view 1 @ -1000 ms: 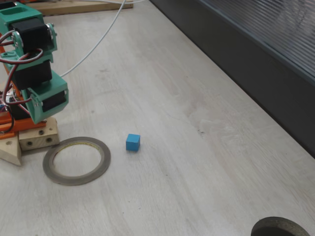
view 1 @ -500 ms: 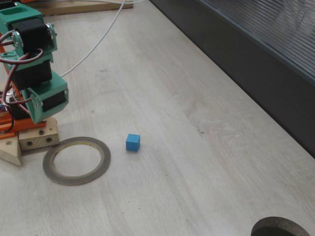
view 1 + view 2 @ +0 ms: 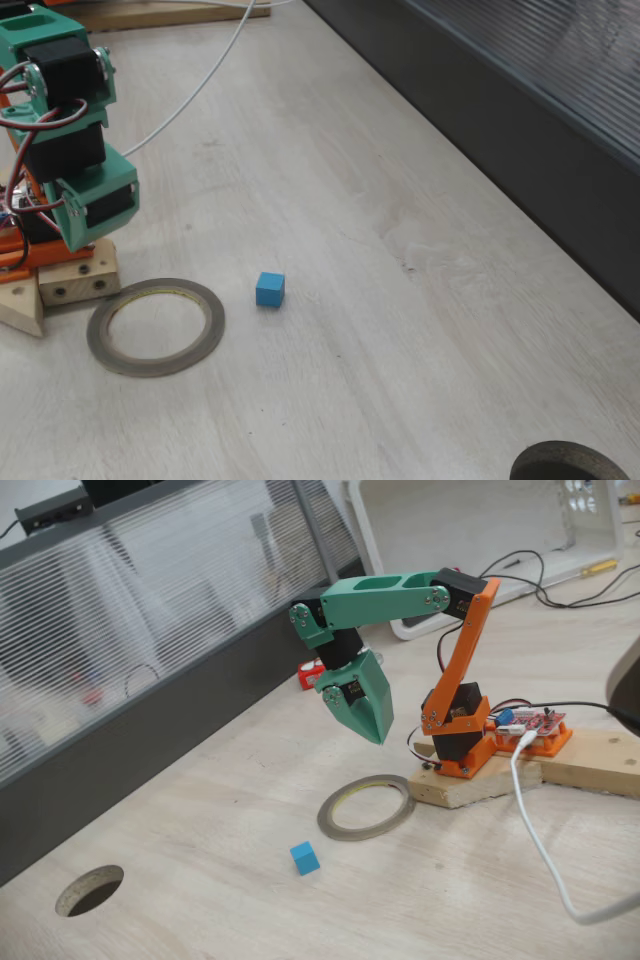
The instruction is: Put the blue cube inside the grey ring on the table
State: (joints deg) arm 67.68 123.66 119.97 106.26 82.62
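The blue cube (image 3: 270, 290) (image 3: 305, 858) rests on the pale wood-grain table (image 3: 400, 330) (image 3: 200, 830), a short way from the grey ring (image 3: 216, 322) (image 3: 327, 820). That ring lies flat with nothing in its opening, just in front of the arm's wooden base block (image 3: 470, 785). My green gripper (image 3: 378, 738) hangs point-down above the table, beyond the ring and well clear of the cube. Its fingers meet at the tip with nothing between them. The green arm (image 3: 80, 170) stands folded at the left edge of a fixed view.
A dark grey ribbed panel (image 3: 520, 110) (image 3: 120, 710) walls off one long side of the table. A dark round opening (image 3: 570, 464) (image 3: 90, 890) sits far from the ring. A white cable (image 3: 540, 850) (image 3: 200, 90) trails over the table near the base.
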